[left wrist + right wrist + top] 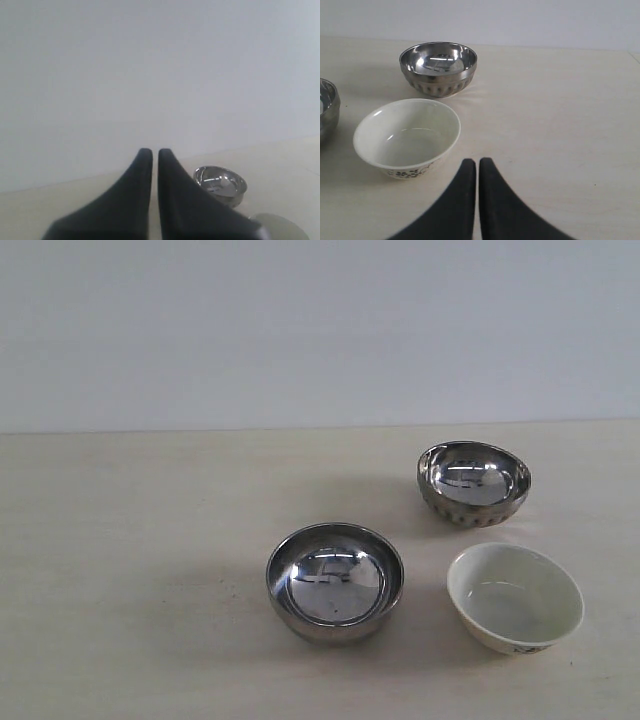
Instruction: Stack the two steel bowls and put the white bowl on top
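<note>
left end effector (155, 153), right end effector (477, 163) pressed together, empty; two steel bowls (335, 585) (473, 482) apart, one white bowl (515, 597)

On the worktop (120, 590), the smooth bowl (335, 582) stands near the middle. The white bowl (515, 597) stands apart to its right, and the dimpled bowl (473, 482) apart behind that.

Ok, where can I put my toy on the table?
In the exterior view, the table is bare all the way left of the smooth steel bowl. More room lies behind it, left of the dimpled steel bowl. It gets crowded on the right, where the white bowl sits near both.
</note>
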{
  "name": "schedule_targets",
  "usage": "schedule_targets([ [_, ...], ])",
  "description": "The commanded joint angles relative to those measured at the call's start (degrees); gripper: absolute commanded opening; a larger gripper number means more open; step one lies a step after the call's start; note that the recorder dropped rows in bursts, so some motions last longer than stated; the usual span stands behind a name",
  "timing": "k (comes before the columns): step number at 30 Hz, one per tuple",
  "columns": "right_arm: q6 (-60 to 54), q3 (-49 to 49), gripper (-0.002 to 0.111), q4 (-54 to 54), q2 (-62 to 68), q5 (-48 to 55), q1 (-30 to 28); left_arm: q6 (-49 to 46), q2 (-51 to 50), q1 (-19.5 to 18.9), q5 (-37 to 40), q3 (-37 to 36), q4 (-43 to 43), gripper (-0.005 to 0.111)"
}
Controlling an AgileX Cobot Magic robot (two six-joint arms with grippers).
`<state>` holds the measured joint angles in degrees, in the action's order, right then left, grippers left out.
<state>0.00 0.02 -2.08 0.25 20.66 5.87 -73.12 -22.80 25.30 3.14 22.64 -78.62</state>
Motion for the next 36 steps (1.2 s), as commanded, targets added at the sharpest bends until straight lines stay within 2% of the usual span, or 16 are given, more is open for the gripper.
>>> schedule_targets([
  [1,-0.4,0.0,0.000,0.0,-0.3,-0.2,-0.2,-0.4,0.7,-0.1,-2.7,-0.2,1.2,0.004],
  [3,-0.4,0.0,0.000,0.0,-0.3,-0.2,-0.2,4.3,1.7,-0.1,-2.7,-1.0,9.8,0.004],
  [4,-0.4,0.0,0.000,0.0,-0.3,-0.2,-0.2,10.5,2.0,-0.1,-3.1,-1.5,16.9,0.004],
  [8,-0.4,0.0,0.000,0.0,-0.3,-0.2,-0.2,48.2,2.4,-2.8,-8.1,-5.0,49.5,0.004],
  [11,-0.4,0.0,0.000,0.0,-0.3,-0.2,-0.2,65.1,2.4,-7.1,-14.3,-8.5,62.5,0.004],
  [15,-0.4,0.0,0.000,0.0,-0.3,-0.2,-0.2,71.9,2.4,-11.9,-13.6,-10.8,69.2,0.004],
  [20,-0.4,0.0,0.000,0.0,-0.3,-0.2,-0.2,71.9,6.6,-17.0,-6.1,-12.3,70.1,0.004],
  [27,-0.4,0.0,0.000,0.0,-0.3,-0.2,-0.2,74.3,17.6,-25.0,-3.1,-17.0,71.8,0.004],
  [32,-0.4,0.0,0.000,0.0,-0.3,-0.2,-0.2,87.5,22.8,-27.4,-3.1,-19.7,84.3,0.004],
  [36,-0.4,0.0,0.000,0.0,-0.3,-0.2,-0.2,88.6,22.8,-27.4,-3.1,-21.0,85.7,0.004],
])
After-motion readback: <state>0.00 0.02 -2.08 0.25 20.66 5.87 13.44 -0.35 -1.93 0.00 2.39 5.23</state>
